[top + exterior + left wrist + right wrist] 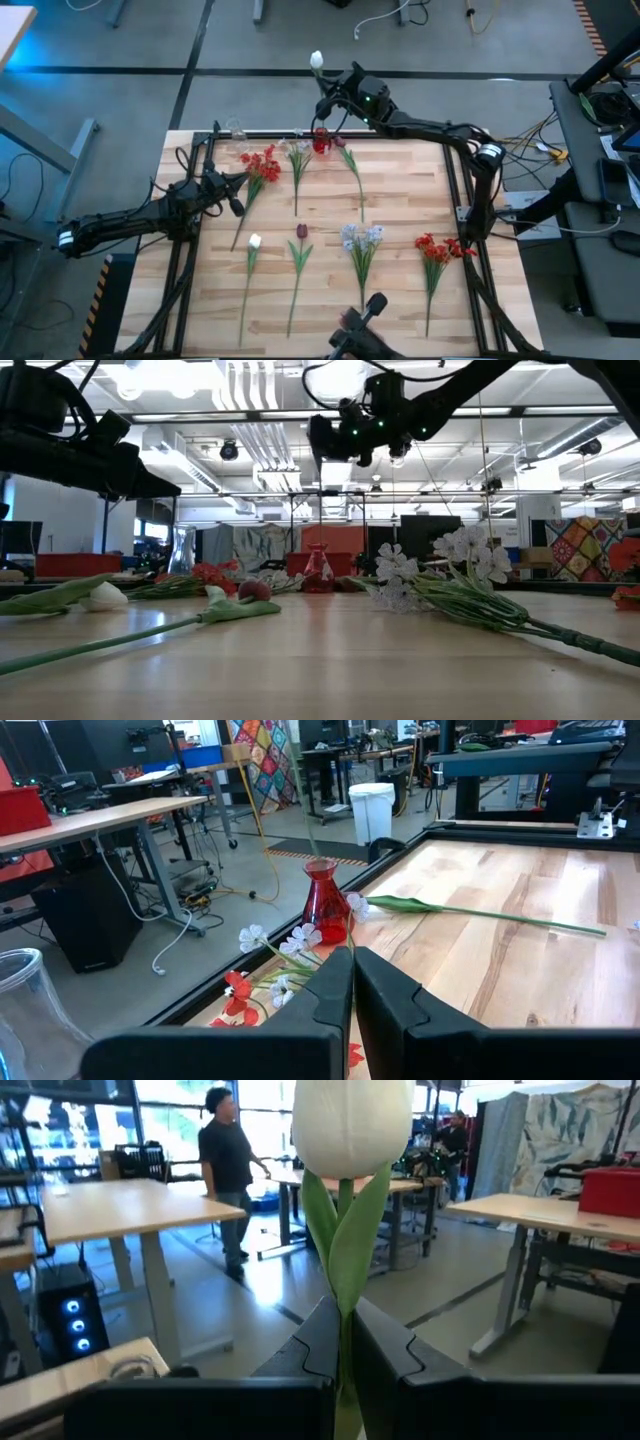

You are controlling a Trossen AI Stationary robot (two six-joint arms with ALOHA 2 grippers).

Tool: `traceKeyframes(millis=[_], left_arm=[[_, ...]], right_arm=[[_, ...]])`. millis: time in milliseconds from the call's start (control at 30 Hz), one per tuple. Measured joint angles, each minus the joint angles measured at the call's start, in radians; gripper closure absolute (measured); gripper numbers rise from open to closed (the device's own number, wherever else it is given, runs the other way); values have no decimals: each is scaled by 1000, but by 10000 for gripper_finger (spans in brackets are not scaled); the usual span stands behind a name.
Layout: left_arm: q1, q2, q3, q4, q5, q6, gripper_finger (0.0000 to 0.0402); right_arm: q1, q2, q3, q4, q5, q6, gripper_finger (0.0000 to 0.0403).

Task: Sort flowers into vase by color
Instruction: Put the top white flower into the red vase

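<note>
My right gripper is raised over the table's far edge, shut on a white tulip whose bud stands above the fingers. The tulip's thin stem runs down to the small red vase. My left gripper is shut and hovers at the left, beside a red cluster flower. Lying flat on the table are a white spray, a white bud, a dark red tulip, a pale-blue spray and a second red cluster. My right gripper pinches the white tulip between its two fingers on the stem and green leaves, just below the bud. The flower stands upright, bud up. Its stem hangs below the fingers to the red vase's mouth; how deep it goes does not show.
A clear glass vase stands at the far-left corner. Another green-stemmed flower lies right of the red vase. A black frame rail edges the table. A camera mount sits at the near edge. A person stands far behind.
</note>
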Motion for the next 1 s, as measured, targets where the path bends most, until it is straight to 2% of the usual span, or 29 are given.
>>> traceKeyframes(millis=[467, 833, 1000], left_arm=[[0, 0, 0, 0, 0, 0, 402], [0, 0, 0, 0, 0, 0, 402], [0, 0, 0, 0, 0, 0, 402]], right_arm=[[2, 19, -1, -191, -6, -21, 385], [2, 7, 4, -336, -6, -35, 277], [2, -6, 5, -362, -6, -37, 242]])
